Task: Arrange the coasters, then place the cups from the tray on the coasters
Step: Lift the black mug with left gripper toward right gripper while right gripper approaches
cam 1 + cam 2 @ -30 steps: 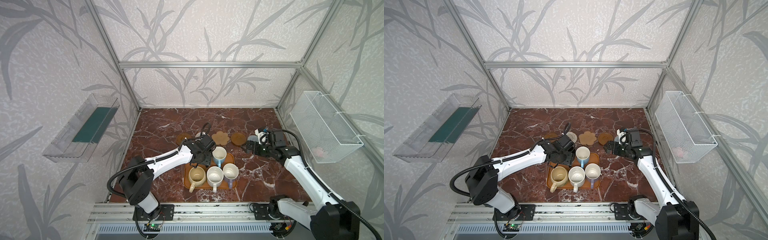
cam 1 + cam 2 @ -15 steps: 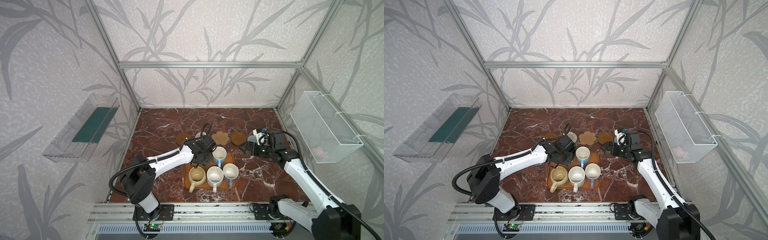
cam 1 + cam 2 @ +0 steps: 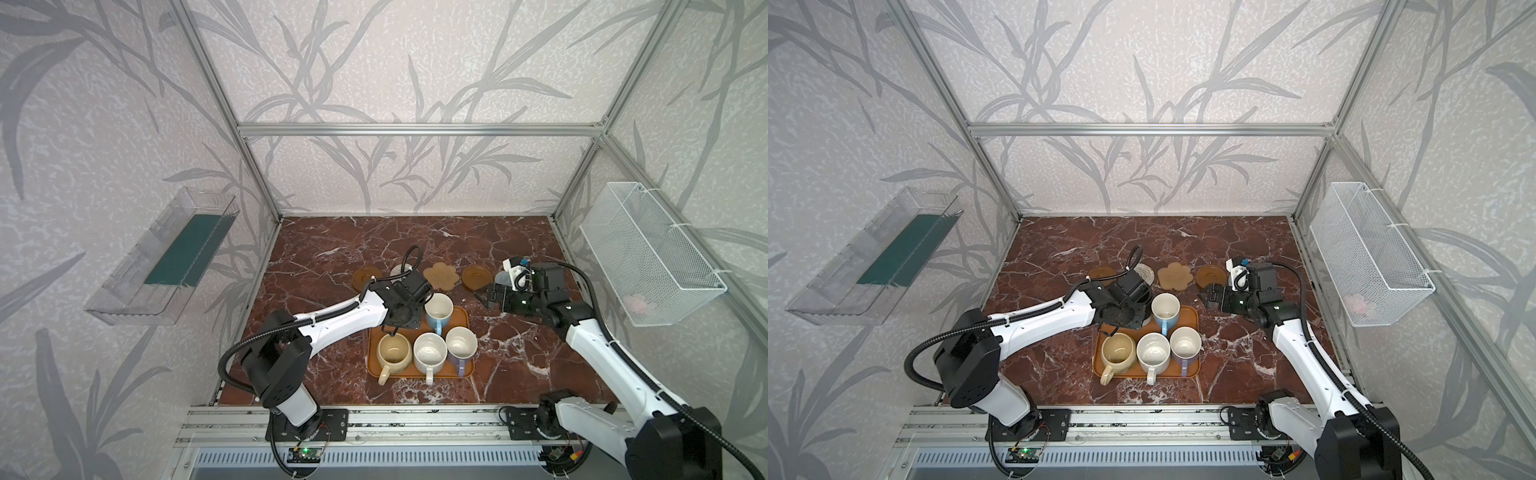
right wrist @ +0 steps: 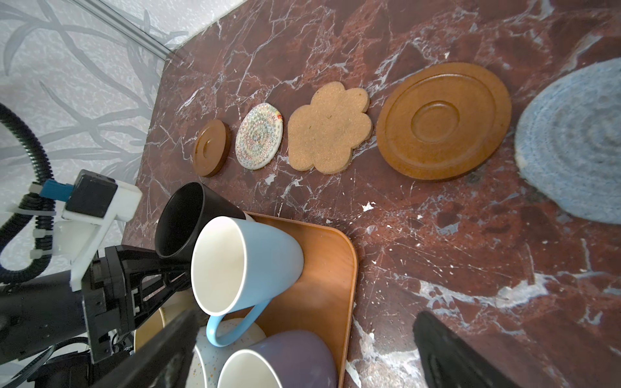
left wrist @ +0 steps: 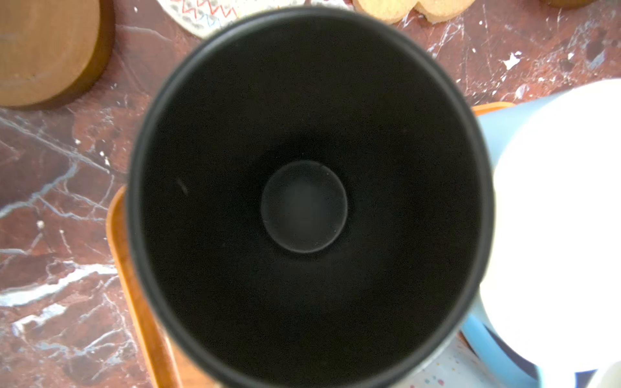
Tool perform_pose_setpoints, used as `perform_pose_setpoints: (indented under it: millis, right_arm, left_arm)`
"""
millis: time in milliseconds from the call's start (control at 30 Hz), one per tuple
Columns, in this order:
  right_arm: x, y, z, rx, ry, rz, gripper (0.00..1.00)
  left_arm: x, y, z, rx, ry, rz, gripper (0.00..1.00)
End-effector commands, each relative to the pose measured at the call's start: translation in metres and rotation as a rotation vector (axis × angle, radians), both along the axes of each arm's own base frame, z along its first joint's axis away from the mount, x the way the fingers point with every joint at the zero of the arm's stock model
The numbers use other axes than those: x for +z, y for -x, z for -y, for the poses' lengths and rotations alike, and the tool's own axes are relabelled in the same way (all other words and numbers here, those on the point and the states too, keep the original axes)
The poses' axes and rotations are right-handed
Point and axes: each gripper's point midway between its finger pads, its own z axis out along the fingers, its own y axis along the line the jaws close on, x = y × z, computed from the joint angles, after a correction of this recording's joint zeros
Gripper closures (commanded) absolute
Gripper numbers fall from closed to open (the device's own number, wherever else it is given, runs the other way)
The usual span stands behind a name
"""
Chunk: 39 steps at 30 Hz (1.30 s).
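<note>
1. Black inside and out, the black cup stands rim up at the far left corner of the tray, tight against the light blue cup. Whether its base rests on the tray I cannot tell.
2. My left gripper is still closing at the black cup's side. Its fingertips are hidden behind the light blue cup. My left wrist camera looks straight down into the cup's dark bowl, which fills most of that view.
3. Three more cups stand in a row along the tray's near edge: the cream-yellow cup, the white cup and the lavender cup. All are upright with their handles pointing toward the near edge.
4. Beyond the tray's far edge, five coasters lie flat in a line on the marble table. From left to right they are the left brown disc, the beige woven round, the tan flower, the right brown disc and the grey-blue woven round.
5. My right gripper is spread wide and holds nothing. It hangs over the marble off the tray's far right corner, near the right brown disc, and partly covers the grey-blue woven round in both top views.
6. Further out, the clear plastic bin hangs on the left wall and the white wire basket on the right wall.
</note>
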Motion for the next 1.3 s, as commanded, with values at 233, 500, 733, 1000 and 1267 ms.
perform_pose_setpoints:
  millis: [233,500,733,1000,1267]
  right_arm:
    - [0.003,0.001,-0.007,0.015,-0.003,0.027,0.01]
    - [0.029,0.007,-0.024,0.082,-0.036,0.139,0.01]
    - [0.047,0.016,-0.050,0.177,-0.033,0.206,0.01]
    - [0.053,0.017,-0.084,0.226,-0.007,0.216,0.01]
    - [0.061,0.012,-0.112,0.233,0.007,0.225,0.01]
  left_arm:
    - [0.015,-0.014,-0.003,0.031,0.013,0.088,1.00]
    - [0.043,-0.017,-0.009,0.045,0.042,0.156,1.00]
    - [0.066,-0.019,-0.022,0.054,0.031,0.220,1.00]
    - [0.092,-0.030,-0.048,0.073,0.010,0.271,1.00]
    - [0.094,-0.056,-0.088,0.139,0.001,0.294,1.00]
